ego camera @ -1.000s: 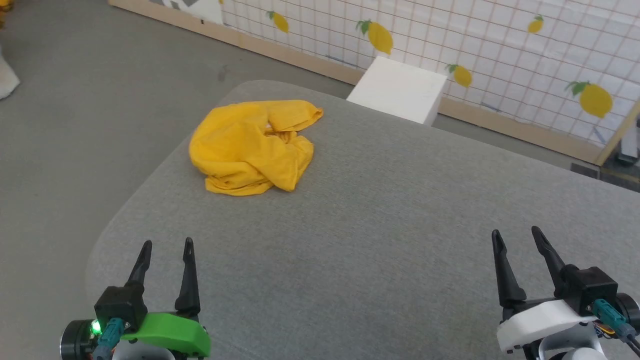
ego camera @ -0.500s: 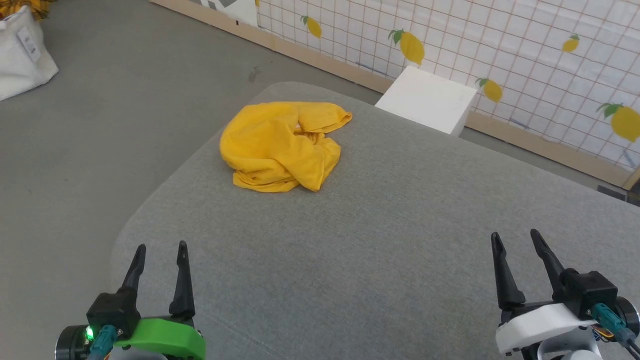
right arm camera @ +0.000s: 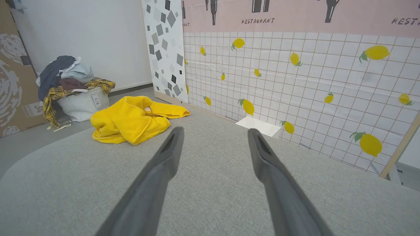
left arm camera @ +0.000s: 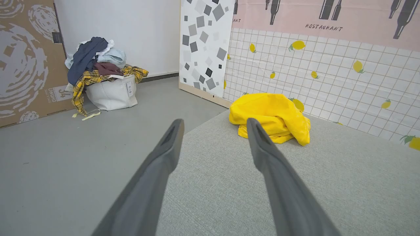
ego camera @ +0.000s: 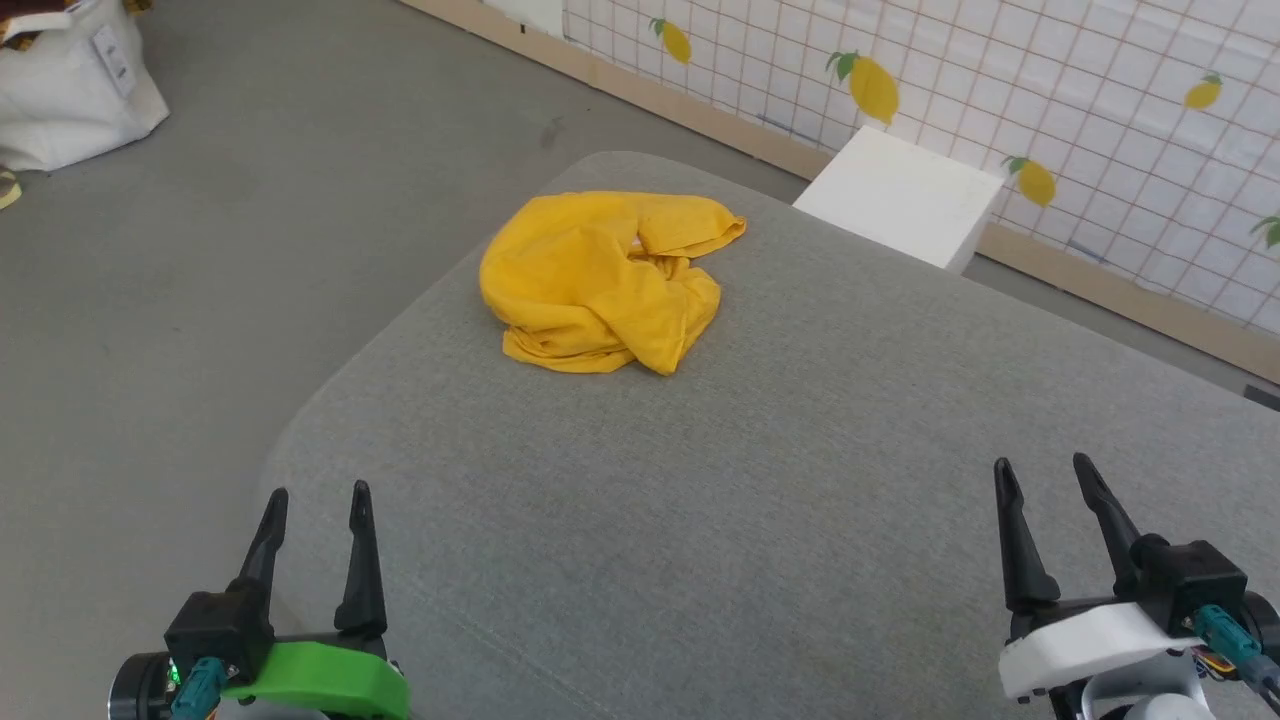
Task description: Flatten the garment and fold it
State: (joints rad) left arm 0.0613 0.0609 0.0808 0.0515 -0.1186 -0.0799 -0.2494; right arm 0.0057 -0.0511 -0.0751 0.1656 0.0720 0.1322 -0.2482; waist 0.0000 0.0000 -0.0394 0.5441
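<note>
garment (ego camera: 605, 285): I see it crumpled in a yellow heap on the grey worktop (ego camera: 780, 480), near its far-left corner; pale fleck in the folds, perhaps print | left jaws: apart; well short of it | right jaws: apart; farther off | white box (ego camera: 905, 195): beyond the far edge

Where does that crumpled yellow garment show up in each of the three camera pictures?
Head view: yellow garment, upper middle, near the grey table's far left corner.
Left wrist view: yellow garment, right of centre, mid-height.
Right wrist view: yellow garment, left of centre, mid-height.
Shared landmark: the lemon-print tiled wall beyond the table.
</note>
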